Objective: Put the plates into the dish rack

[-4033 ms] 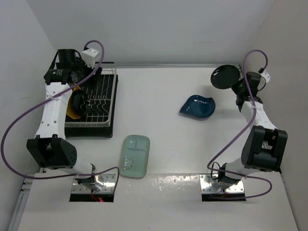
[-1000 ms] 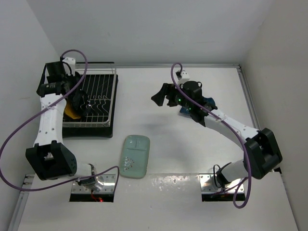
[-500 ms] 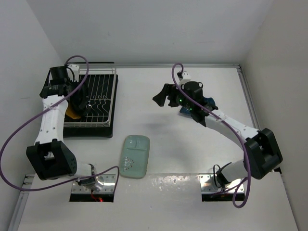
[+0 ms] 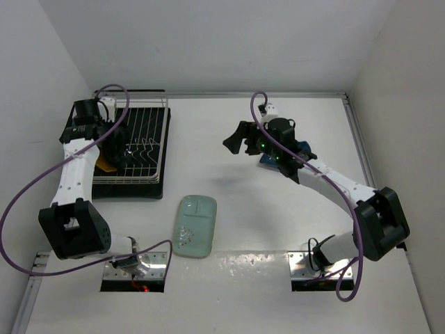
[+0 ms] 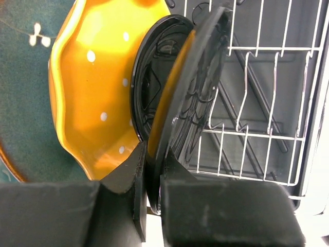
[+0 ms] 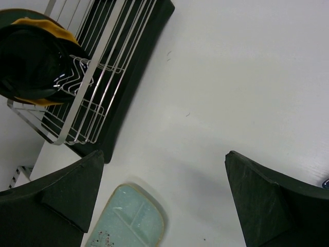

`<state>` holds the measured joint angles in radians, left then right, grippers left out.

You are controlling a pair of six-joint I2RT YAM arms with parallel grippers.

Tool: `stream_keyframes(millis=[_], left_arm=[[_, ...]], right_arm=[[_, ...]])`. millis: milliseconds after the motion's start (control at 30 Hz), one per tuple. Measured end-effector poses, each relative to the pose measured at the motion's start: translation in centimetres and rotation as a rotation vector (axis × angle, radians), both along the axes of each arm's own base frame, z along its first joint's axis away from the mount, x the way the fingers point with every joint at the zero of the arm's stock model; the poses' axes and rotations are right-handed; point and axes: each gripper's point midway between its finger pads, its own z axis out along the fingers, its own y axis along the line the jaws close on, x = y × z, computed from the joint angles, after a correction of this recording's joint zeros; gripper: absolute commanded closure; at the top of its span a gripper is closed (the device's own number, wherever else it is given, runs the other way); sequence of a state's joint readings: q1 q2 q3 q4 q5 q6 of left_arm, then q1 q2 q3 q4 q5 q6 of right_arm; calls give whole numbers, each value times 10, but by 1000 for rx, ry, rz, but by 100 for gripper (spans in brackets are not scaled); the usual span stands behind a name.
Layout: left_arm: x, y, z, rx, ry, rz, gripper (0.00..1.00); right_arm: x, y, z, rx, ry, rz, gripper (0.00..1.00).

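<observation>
The dish rack point(image 4: 142, 149) stands at the back left. My left gripper point(image 5: 152, 164) is shut on the rim of a small black plate point(image 5: 190, 92), which stands on edge among the tines. Beside it lean a second black plate point(image 5: 154, 67), the yellow scalloped plate point(image 5: 92, 87) and a grey-teal plate point(image 5: 20, 87). My right gripper point(image 4: 235, 141) hangs open and empty over the middle of the table. The pale mint tray point(image 4: 195, 225) lies flat near the front. The dark blue leaf-shaped plate point(image 4: 300, 149) is partly hidden behind the right arm.
The rack's black tray point(image 6: 149, 46) sits just under the rack. White walls close in the table at the left, back and right. In the right wrist view, the mint tray point(image 6: 128, 221) lies below the open fingers.
Four seconds ago the right gripper was at the back right by a black plate; it is now over the middle, empty. Over the last second both arms have shifted a few centimetres.
</observation>
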<state>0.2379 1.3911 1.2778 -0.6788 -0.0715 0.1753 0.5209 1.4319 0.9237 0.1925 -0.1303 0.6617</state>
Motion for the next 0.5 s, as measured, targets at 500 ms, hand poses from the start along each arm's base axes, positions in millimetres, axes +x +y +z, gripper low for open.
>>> stream_keyframes(millis=[500], left_arm=[[-8, 17, -25, -22, 74, 66, 100]], right_arm=[[-56, 12, -73, -290, 158, 159, 0]])
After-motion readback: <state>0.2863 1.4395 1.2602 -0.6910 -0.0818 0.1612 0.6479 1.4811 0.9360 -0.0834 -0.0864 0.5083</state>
